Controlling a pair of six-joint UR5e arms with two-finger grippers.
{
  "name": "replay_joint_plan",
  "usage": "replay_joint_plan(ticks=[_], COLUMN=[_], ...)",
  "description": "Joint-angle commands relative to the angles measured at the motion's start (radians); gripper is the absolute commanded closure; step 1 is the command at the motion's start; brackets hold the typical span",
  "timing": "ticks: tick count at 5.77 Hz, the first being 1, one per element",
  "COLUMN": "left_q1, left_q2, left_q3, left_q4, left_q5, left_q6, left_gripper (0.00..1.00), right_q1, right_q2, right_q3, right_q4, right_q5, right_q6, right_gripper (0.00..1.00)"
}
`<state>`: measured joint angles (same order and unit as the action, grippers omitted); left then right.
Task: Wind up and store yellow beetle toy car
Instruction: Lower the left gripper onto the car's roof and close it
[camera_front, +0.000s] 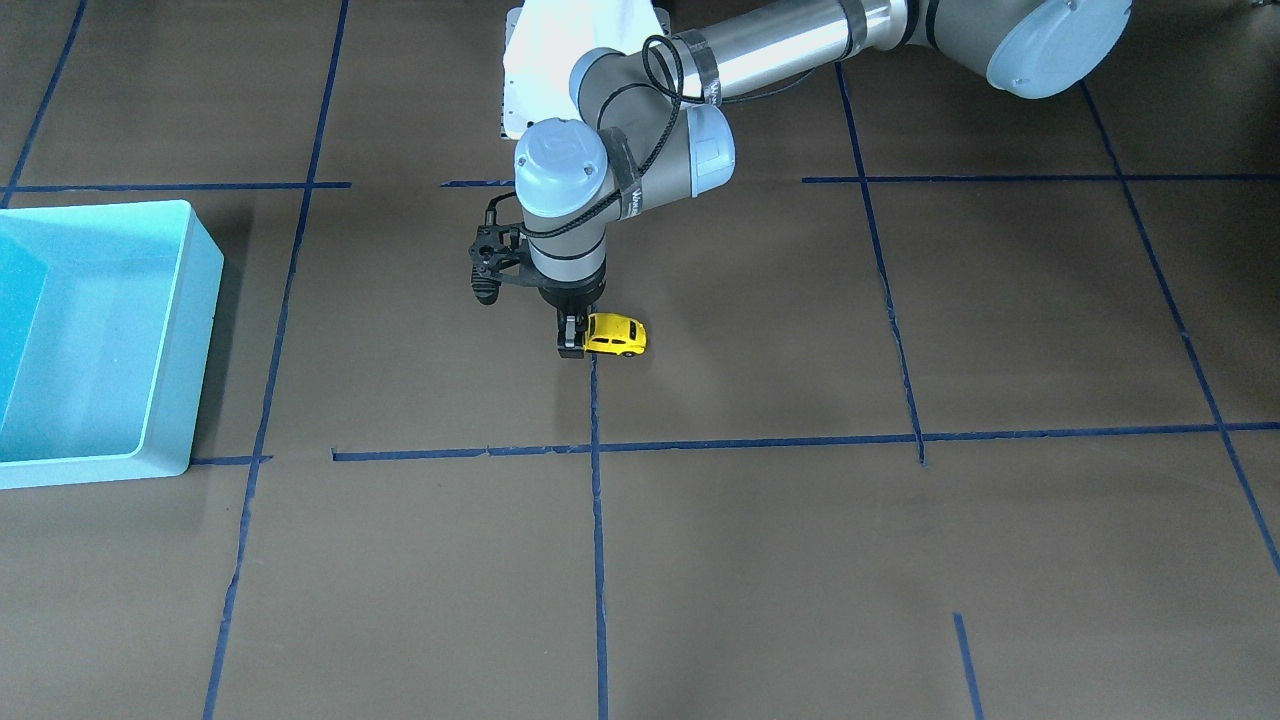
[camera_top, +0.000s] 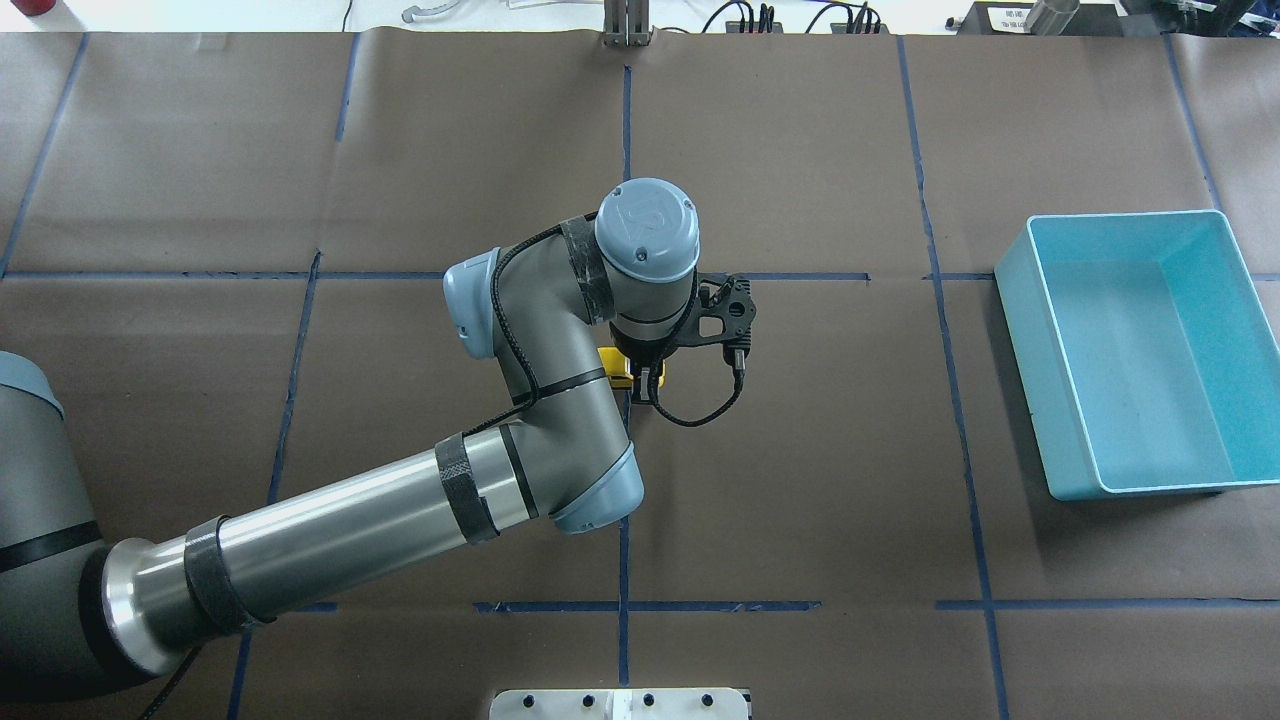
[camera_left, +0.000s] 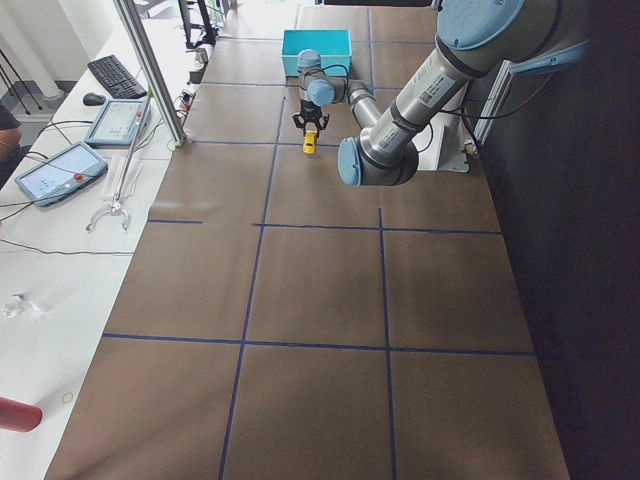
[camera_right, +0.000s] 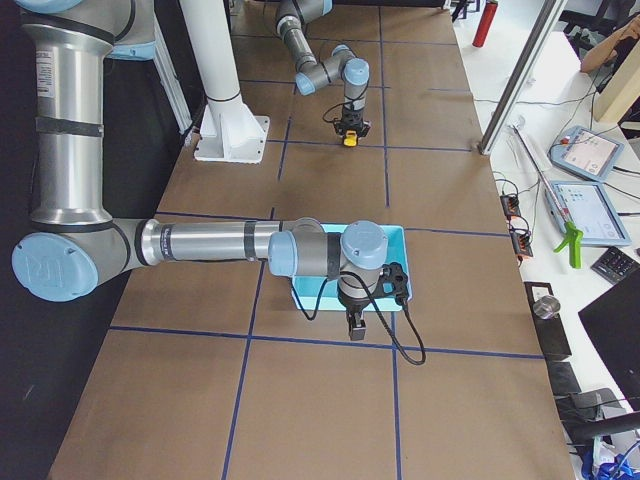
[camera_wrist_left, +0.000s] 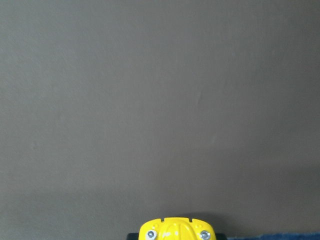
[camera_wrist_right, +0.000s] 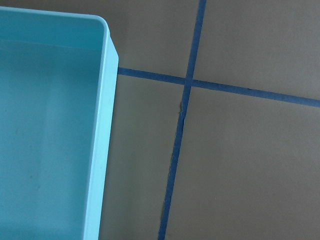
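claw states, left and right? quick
Left claw: closed on one end of the yellow beetle toy car.
Right claw: empty, but open or closed cannot be told; it shows only in the right side view.

a round embossed logo sits on the blue joint cap (camera_top: 645, 215) at the wrist of the left arm (camera_top: 350, 520); its letters look like "ur" but are not sharp. white lettering runs along the black straps (camera_front: 634, 203) wrapped round that arm, too small to read. no other text, number or sign is legible
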<state>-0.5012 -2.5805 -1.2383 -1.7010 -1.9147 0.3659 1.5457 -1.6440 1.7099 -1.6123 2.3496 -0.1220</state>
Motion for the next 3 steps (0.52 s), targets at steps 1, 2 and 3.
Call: replay_joint_plan(ticks=[1,2,3], left_q1=[0.001,0.000,0.001], left_q2=[0.002,0.003,0.009], left_q3=[-0.004,0.000,0.008], left_q4=[-0.084,-0.088,-0.132], left_q5=[-0.055,-0.075,-0.075], left_q6=[-0.051,-0.050,-0.050], left_gripper=[0.97,0.98,1.00], right_q1=[0.001,0.001,0.001], right_q2=[0.000,0.001,0.001], right_q3=[0.000,0.000,-0.001], right_q4=[0.000,0.000,0.000], right_q5=[-0.001,-0.003,-0.003], right_q6=[0.001,0.001,0.001], right_gripper=[0.00,0.00,0.00])
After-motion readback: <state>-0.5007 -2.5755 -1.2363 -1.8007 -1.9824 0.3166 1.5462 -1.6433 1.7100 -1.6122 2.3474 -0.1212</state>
